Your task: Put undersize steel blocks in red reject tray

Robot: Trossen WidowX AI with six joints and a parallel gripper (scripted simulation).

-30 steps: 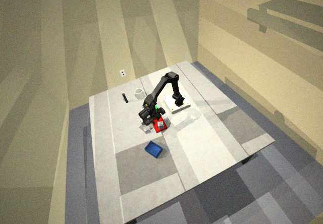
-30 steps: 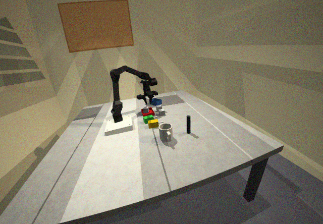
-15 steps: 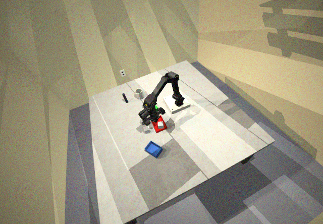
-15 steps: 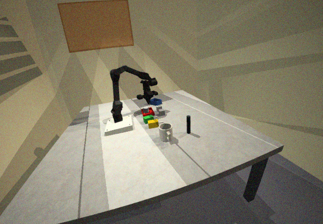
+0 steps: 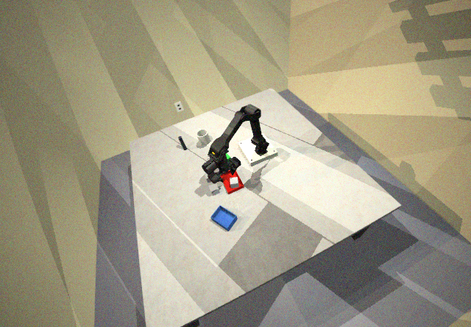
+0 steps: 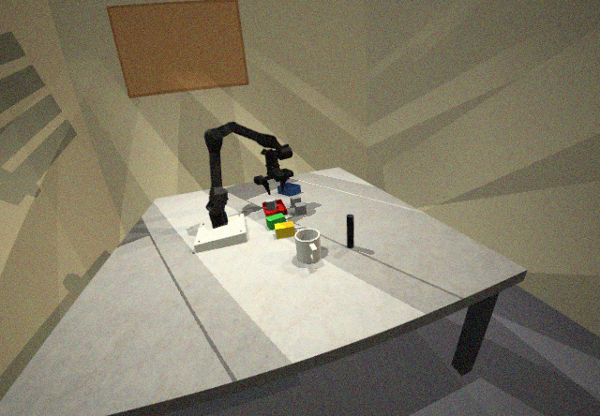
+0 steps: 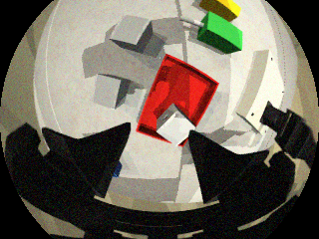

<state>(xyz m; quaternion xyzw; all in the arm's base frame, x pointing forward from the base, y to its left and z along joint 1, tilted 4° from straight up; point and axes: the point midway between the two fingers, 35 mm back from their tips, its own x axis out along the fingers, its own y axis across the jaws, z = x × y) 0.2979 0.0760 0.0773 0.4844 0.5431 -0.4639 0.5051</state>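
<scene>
- Steel block, first (image 5: 233, 181) (image 6: 270, 204) (image 7: 175, 127): located in the red reject tray (image 5: 227, 179) (image 6: 279, 208) (image 7: 191, 87), toward one end. Contact with the rim cannot be determined.
- Second steel block (image 6: 300, 208) (image 7: 132, 34) and third steel block (image 5: 214, 188) (image 6: 295, 201) (image 7: 111, 91): both on the desk (image 5: 182, 202) (image 6: 315, 304) (image 7: 65, 90), beside the tray and apart from each other. Bores cannot be made out.
- Gripper (image 5: 224, 177) (image 6: 276, 191) (image 7: 159, 130): positioned above the tray area, pointing downward. Fingers are spread, with nothing pinched between them.
- Green GO gauge (image 5: 227, 156) (image 6: 276, 220) (image 7: 220, 33): on the desk near the tray, outside the fingers. A thin light pin is visible beside its body.
- Yellow block (image 6: 284, 230) (image 7: 220, 7): just beside the gauge.
- Blue tray (image 5: 224, 218) (image 6: 289, 189) (image 7: 117, 169): apart from the red tray.
- Mug (image 5: 203, 137) (image 6: 307, 246): upright, near the upright black cylinder (image 5: 182, 143) (image 6: 350, 230).
</scene>
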